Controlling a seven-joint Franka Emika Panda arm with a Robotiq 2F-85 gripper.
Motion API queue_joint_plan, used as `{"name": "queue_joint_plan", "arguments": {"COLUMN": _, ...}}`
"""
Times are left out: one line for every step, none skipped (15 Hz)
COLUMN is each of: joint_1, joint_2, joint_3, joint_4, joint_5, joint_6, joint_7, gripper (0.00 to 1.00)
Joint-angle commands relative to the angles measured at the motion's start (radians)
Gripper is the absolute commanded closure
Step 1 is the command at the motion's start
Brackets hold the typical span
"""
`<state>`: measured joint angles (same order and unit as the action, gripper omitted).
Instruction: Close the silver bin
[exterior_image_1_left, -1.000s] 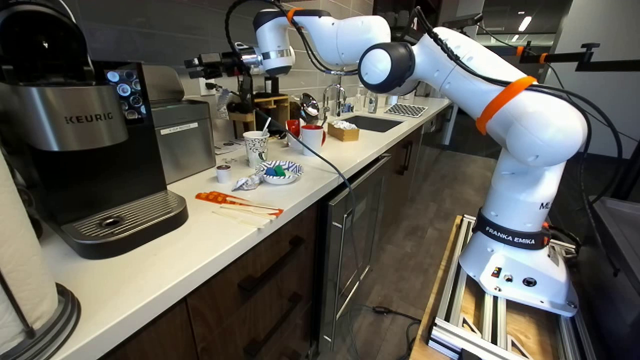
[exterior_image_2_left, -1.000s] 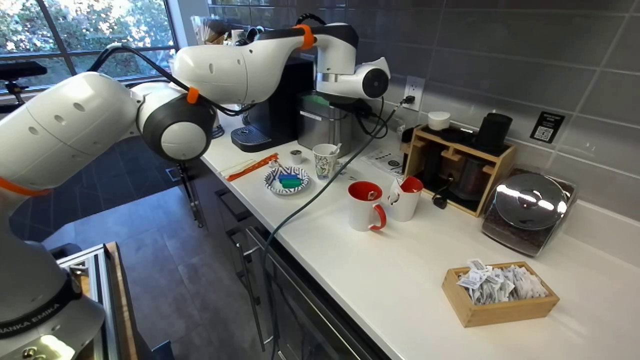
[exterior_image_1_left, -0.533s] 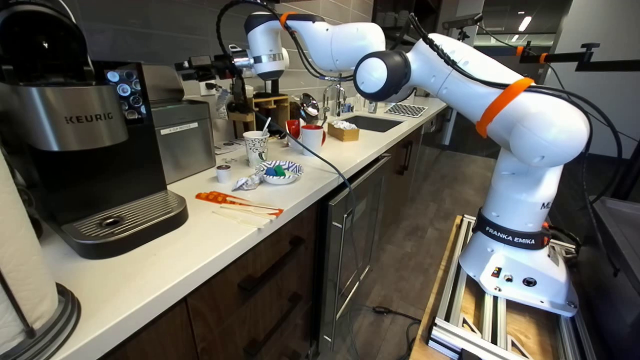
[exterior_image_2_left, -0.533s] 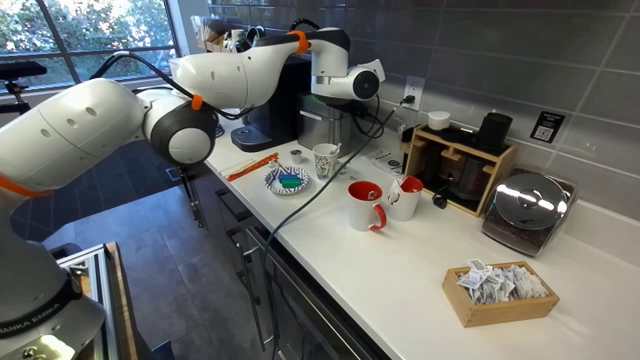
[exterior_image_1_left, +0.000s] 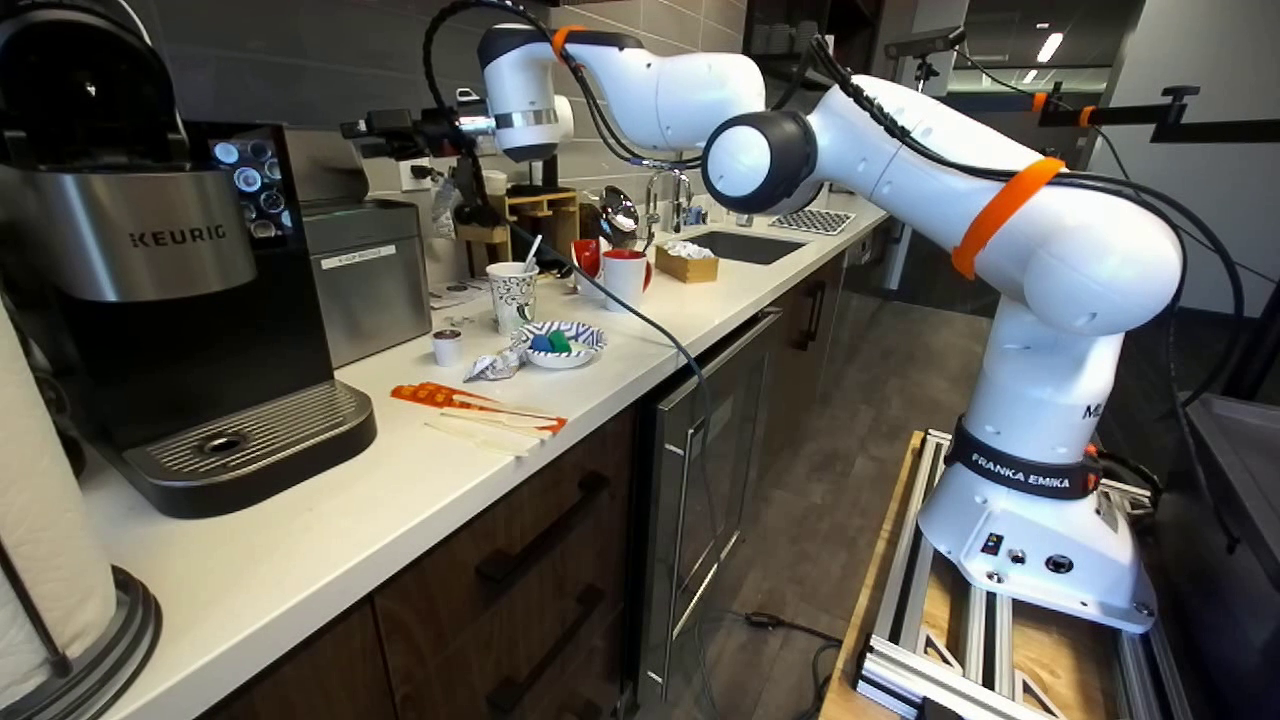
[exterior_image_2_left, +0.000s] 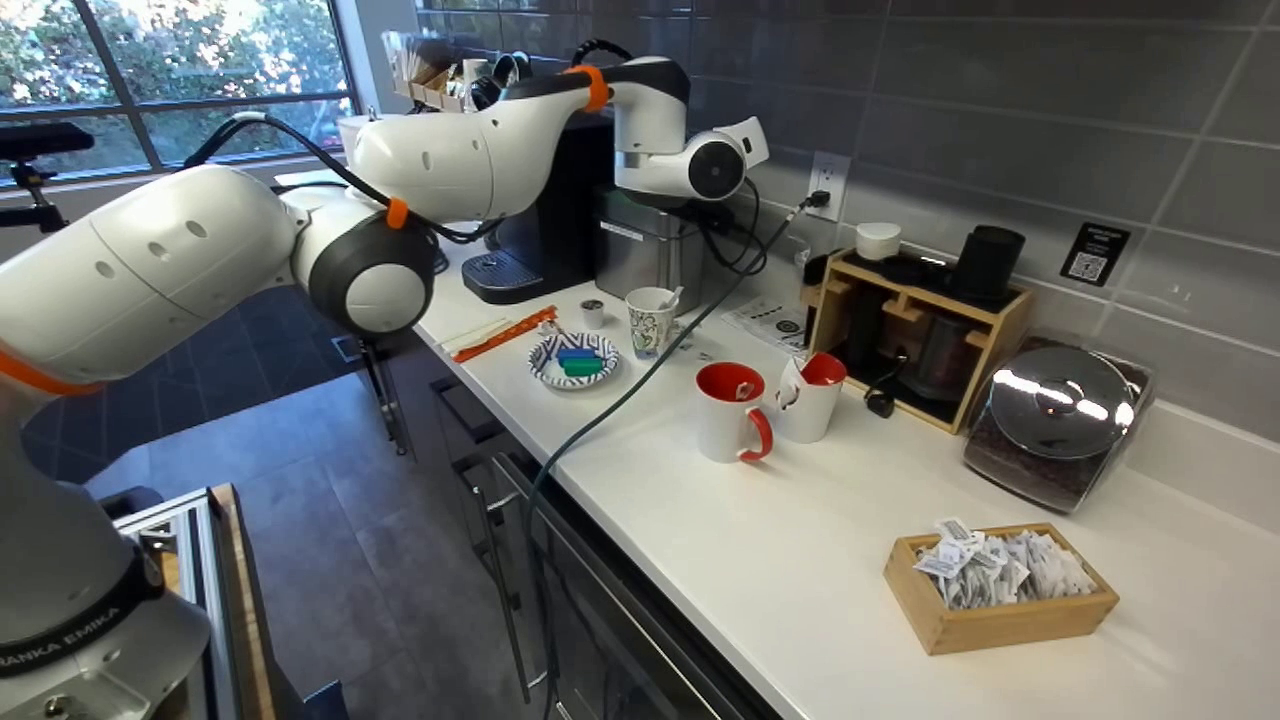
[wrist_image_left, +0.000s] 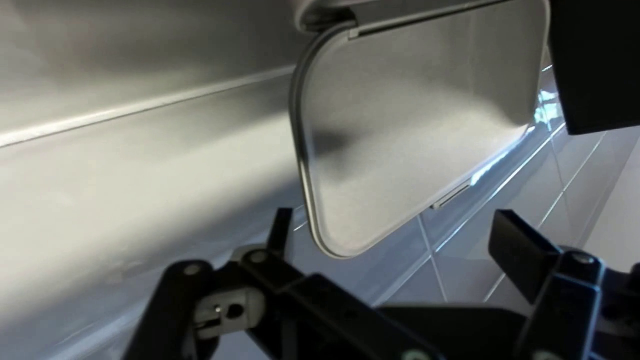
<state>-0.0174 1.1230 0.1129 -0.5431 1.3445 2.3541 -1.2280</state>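
The silver bin (exterior_image_1_left: 375, 285) stands on the counter beside the coffee maker; it also shows in an exterior view (exterior_image_2_left: 640, 250). Its lid (exterior_image_1_left: 325, 165) is raised at the back. In the wrist view the flat inner side of the lid (wrist_image_left: 410, 115) fills the upper middle. My gripper (exterior_image_1_left: 352, 140) is above the bin's wall side, level with the raised lid. In the wrist view my gripper (wrist_image_left: 394, 225) is open with nothing held; the lid's rounded corner shows between its fingers, seemingly beyond them. In an exterior view the arm's hand hides the fingers and most of the lid.
The Keurig coffee maker (exterior_image_1_left: 190, 240) stands close beside the bin. A paper cup (exterior_image_1_left: 513, 295), a patterned plate (exterior_image_1_left: 580, 350) and red-and-white mugs (exterior_image_2_left: 725, 420) are on the counter. A cable (exterior_image_2_left: 640, 380) hangs across it. The tiled wall (exterior_image_2_left: 1000, 120) is behind.
The arm has moved toward the coffee maker, bringing the gripper nearer to the raised lid. The bin and lid look unmoved.
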Motion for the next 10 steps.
{"name": "queue_joint_plan", "arguments": {"joint_1": 0.006, "joint_2": 0.032, "joint_3": -0.003, "joint_4": 0.048, "joint_5": 0.002, "joint_6": 0.052, "joint_7": 0.050, "gripper": 0.00}}
{"name": "queue_joint_plan", "arguments": {"joint_1": 0.007, "joint_2": 0.033, "joint_3": -0.002, "joint_4": 0.048, "joint_5": 0.000, "joint_6": 0.048, "joint_7": 0.053, "gripper": 0.00}}
{"name": "queue_joint_plan", "arguments": {"joint_1": 0.008, "joint_2": 0.036, "joint_3": 0.000, "joint_4": 0.049, "joint_5": -0.002, "joint_6": 0.041, "joint_7": 0.052, "gripper": 0.00}}
{"name": "queue_joint_plan", "arguments": {"joint_1": 0.011, "joint_2": 0.040, "joint_3": 0.001, "joint_4": 0.050, "joint_5": -0.003, "joint_6": 0.035, "joint_7": 0.048, "gripper": 0.00}}
{"name": "queue_joint_plan", "arguments": {"joint_1": 0.013, "joint_2": 0.046, "joint_3": 0.004, "joint_4": 0.055, "joint_5": -0.001, "joint_6": 0.034, "joint_7": 0.039, "gripper": 0.00}}
{"name": "queue_joint_plan", "arguments": {"joint_1": 0.018, "joint_2": 0.055, "joint_3": 0.006, "joint_4": 0.061, "joint_5": 0.000, "joint_6": 0.038, "joint_7": 0.029, "gripper": 0.00}}
{"name": "queue_joint_plan", "arguments": {"joint_1": 0.023, "joint_2": 0.062, "joint_3": 0.008, "joint_4": 0.067, "joint_5": 0.003, "joint_6": 0.044, "joint_7": 0.023, "gripper": 0.00}}
{"name": "queue_joint_plan", "arguments": {"joint_1": 0.029, "joint_2": 0.071, "joint_3": 0.012, "joint_4": 0.076, "joint_5": 0.008, "joint_6": 0.053, "joint_7": 0.012, "gripper": 0.00}}
{"name": "queue_joint_plan", "arguments": {"joint_1": 0.033, "joint_2": 0.077, "joint_3": 0.016, "joint_4": 0.081, "joint_5": 0.011, "joint_6": 0.058, "joint_7": 0.008, "gripper": 0.00}}
{"name": "queue_joint_plan", "arguments": {"joint_1": 0.038, "joint_2": 0.085, "joint_3": 0.022, "joint_4": 0.089, "joint_5": 0.016, "joint_6": 0.065, "joint_7": -0.001, "gripper": 0.00}}
